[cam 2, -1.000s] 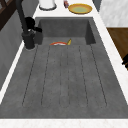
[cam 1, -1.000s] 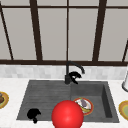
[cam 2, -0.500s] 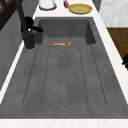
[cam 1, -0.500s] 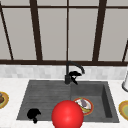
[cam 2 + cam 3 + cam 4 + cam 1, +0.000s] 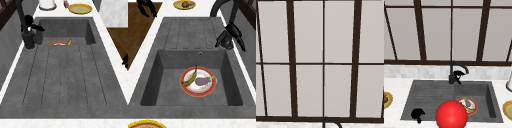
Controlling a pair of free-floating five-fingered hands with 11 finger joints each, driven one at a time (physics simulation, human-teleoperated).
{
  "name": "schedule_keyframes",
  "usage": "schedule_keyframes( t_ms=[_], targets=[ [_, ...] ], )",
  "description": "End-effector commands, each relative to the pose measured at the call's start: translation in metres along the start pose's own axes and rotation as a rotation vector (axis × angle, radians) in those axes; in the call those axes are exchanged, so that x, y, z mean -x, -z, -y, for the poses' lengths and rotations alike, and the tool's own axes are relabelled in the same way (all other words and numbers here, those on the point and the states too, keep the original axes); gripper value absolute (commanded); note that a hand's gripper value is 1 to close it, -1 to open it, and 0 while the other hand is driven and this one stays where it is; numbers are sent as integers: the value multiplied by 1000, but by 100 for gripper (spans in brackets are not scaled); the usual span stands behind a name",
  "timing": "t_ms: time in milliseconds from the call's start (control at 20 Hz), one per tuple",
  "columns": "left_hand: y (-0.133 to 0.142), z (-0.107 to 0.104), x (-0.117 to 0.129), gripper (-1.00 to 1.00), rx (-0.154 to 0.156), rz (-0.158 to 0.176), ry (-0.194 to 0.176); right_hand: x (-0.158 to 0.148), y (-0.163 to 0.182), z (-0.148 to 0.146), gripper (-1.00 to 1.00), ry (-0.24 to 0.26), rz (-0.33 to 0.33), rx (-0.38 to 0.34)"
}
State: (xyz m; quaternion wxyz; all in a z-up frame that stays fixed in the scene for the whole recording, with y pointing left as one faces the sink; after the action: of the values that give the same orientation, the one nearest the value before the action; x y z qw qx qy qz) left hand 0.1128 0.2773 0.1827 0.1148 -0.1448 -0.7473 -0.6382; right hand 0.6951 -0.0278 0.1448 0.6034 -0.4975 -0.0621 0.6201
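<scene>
Faucet (image 5: 456, 68) blocks rear; plate (image 5: 468, 105) occupies basin.

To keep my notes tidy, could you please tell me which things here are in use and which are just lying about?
In use: right hand at the faucet.
Lying about: plate with banana and eggplant, red ball, idle left hand, yellow plate.

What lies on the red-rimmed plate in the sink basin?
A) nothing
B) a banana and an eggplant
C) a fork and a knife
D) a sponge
B: the right side view shows a yellow banana and a dark purple eggplant lying side by side on the plate in the sink basin.
</scene>
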Motion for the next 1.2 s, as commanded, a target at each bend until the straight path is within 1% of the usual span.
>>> schedule_keyframes(
  t_ms=[0,50,100,200,250,300,350,450,700,900,950,1050,1150],
  targets=[
    [0,0,0,0,0,0,0,7,-5,10,-100,44,51,8],
    [0,0,0,0,0,0,0,3,-1,2,-100,3,13,1],
    [0,0,0,0,0,0,0,2,-1,2,-100,3,13,-8],
    [0,0,0,0,0,0,0,4,2,2,-100,6,11,-3],
    [0,0,0,0,0,0,0,10,9,4,-100,21,79,-54],
    [0,0,0,0,0,0,0,11,0,7,-100,20,108,-54],
    [0,0,0,0,0,0,0,18,-4,11,-100,41,119,-36],
    [0,0,0,0,0,0,0,28,-8,10,-100,73,149,-28],
    [0,0,0,0,0,0,0,53,-19,18,-100,118,231,-28],
    [0,0,0,0,0,0,0,72,-24,19,-100,166,295,-22],
    [0,0,0,0,0,0,0,76,-22,19,-100,181,295,0],
    [0,0,0,0,0,0,0,85,-21,18,-100,204,316,14],
    [0,0,0,0,0,0,0,93,-17,8,-100,198,334,27]
  ],
)
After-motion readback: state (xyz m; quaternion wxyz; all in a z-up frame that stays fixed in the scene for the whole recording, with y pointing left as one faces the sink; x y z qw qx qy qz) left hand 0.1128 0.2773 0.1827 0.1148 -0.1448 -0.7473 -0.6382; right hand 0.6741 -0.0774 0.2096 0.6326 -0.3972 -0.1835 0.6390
